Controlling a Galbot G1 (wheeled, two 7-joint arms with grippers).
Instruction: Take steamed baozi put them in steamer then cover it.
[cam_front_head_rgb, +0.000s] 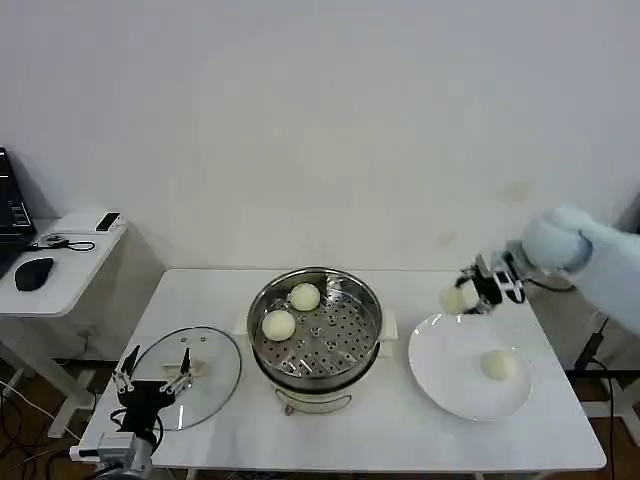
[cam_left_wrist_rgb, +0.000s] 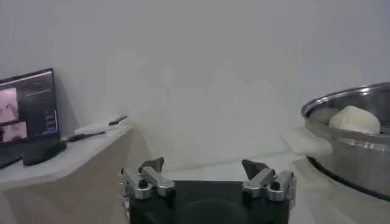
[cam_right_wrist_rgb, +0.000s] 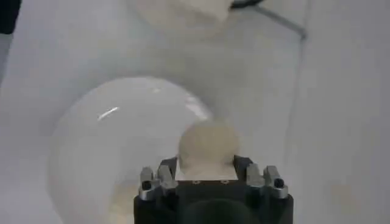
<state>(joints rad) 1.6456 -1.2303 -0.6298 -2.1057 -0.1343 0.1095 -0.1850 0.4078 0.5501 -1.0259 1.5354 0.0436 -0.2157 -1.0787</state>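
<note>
The steamer (cam_front_head_rgb: 366, 300) stands mid-table, uncovered, with two baozi (cam_front_head_rgb: 305, 296) (cam_front_head_rgb: 279, 324) on its perforated tray; one of them (cam_left_wrist_rgb: 354, 119) peeks over the steamer rim (cam_left_wrist_rgb: 341, 100) in the left wrist view. My right gripper (cam_front_head_rgb: 462, 297) is shut on a third baozi (cam_right_wrist_rgb: 207, 148), held above the far edge of the white plate (cam_front_head_rgb: 450, 375). A fourth baozi (cam_front_head_rgb: 498, 364) lies on that plate. The cover (cam_front_head_rgb: 215, 375) rests flat on the table left of the steamer. My left gripper (cam_front_head_rgb: 152, 376) hovers open at the cover's near-left edge, holding nothing.
A side desk (cam_front_head_rgb: 70, 262) at the left carries a mouse (cam_front_head_rgb: 33, 272), a laptop (cam_front_head_rgb: 10, 215) and a phone (cam_front_head_rgb: 106, 221). The white wall stands behind the table. Bare tabletop lies in front of the steamer and plate.
</note>
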